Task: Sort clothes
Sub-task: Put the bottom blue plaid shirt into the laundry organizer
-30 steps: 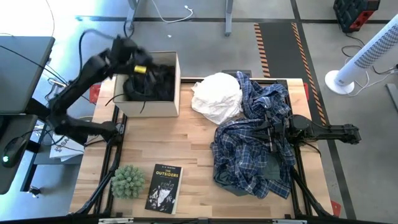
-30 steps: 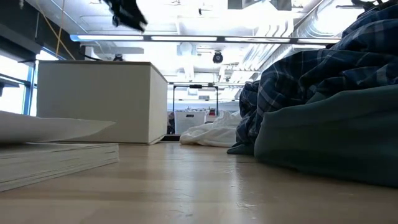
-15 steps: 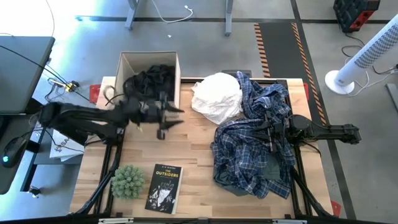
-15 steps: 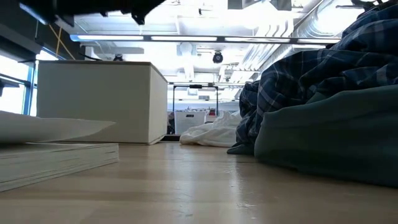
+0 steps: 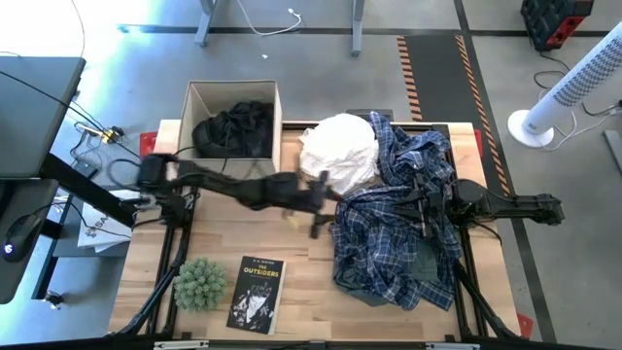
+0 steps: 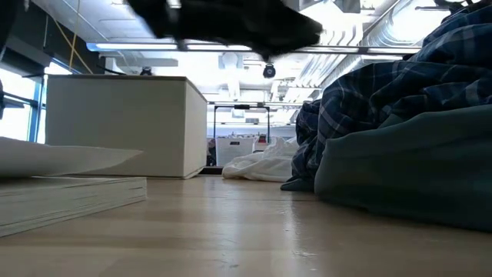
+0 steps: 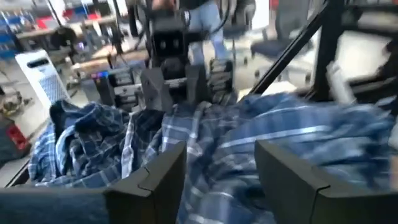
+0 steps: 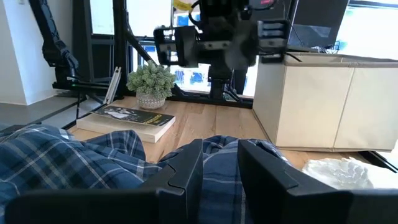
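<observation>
A pile of blue-and-white plaid shirts lies on the table's right half, on top of a dark green garment. A white garment lies at the far side, beside the pile. A black garment fills the cardboard box. My left gripper is open and empty at the pile's left edge. In the left wrist view its fingers point at the plaid cloth. My right gripper sits on the pile with its fingers a little apart. My right gripper lies low over the plaid shirts, and cloth shows in the gap between its fingers. I cannot tell whether the fingers touch it.
A book and a small potted plant stand at the near left of the wooden table. The box stands at the far left. My left arm stretches across the table's middle and shows as a dark blur in the low view.
My left gripper has left the space above the box. It has come down toward the near side, then swept toward the table's right edge as far as the plaid pile. The black garment stays in the box.
</observation>
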